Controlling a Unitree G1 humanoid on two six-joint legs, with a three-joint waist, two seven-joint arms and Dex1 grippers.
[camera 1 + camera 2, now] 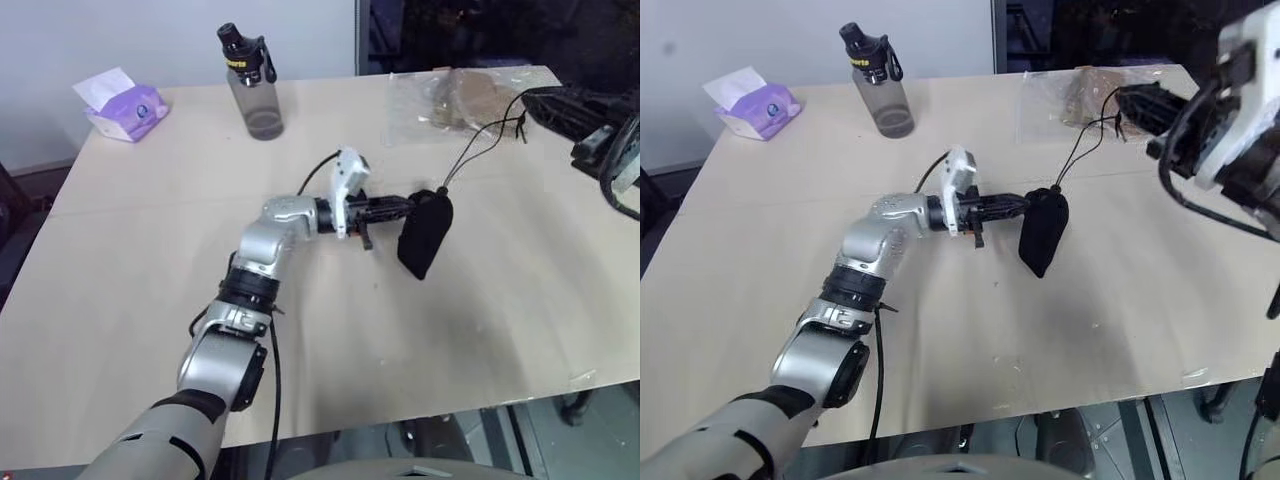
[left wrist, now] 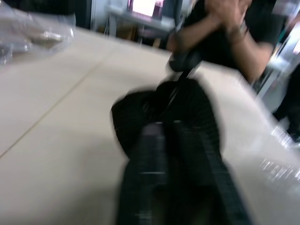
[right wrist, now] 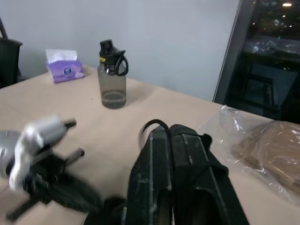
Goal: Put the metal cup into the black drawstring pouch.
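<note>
The black drawstring pouch (image 1: 425, 235) hangs a little above the middle of the table, casting a shadow under it. My left gripper (image 1: 408, 207) points level from the left, its fingers shut on the pouch's upper edge. The thin black cord (image 1: 480, 145) runs up and to the right from the pouch's mouth to my right gripper (image 1: 1135, 105), which is raised over the table's far right corner and shut on the cord's end. The metal cup is hidden from view.
A grey translucent bottle (image 1: 250, 85) with a black cap and a purple tissue pack (image 1: 125, 108) stand at the far left. A clear plastic bag (image 1: 455, 100) of brown contents lies at the far right. A person (image 2: 225, 37) in black sits beyond the table (image 1: 150, 260).
</note>
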